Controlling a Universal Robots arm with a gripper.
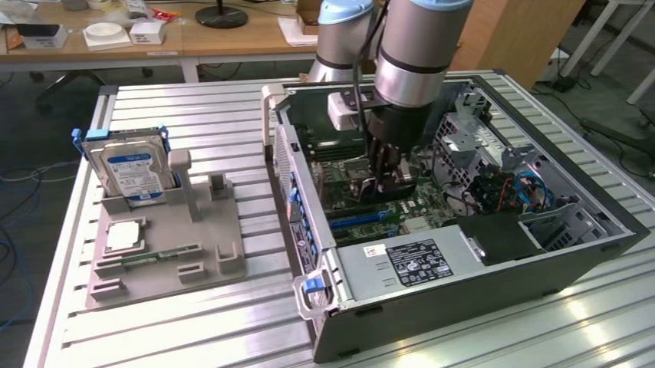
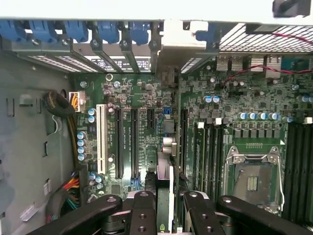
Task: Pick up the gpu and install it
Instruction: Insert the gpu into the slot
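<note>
Inside the 1 open computer case (image 1: 461, 307) on the counter (image 1: 184, 107), 1 tool (image 1: 382, 184) is closed on 1 gpu (image 2: 165, 188), held low over the motherboard (image 2: 244, 98). The card shows edge-on, largely hidden between the 2 fingers (image 2: 143, 215). Its long axis points toward the blue-clipped slot wall (image 2: 98, 32). At the exterior view's left, 1 hard drive (image 1: 128, 169) stands upright.

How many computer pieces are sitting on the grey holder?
3: a hard drive standing upright, a square silver chip lying before it, a green memory stick beside the chip. None looks hidden.
</note>
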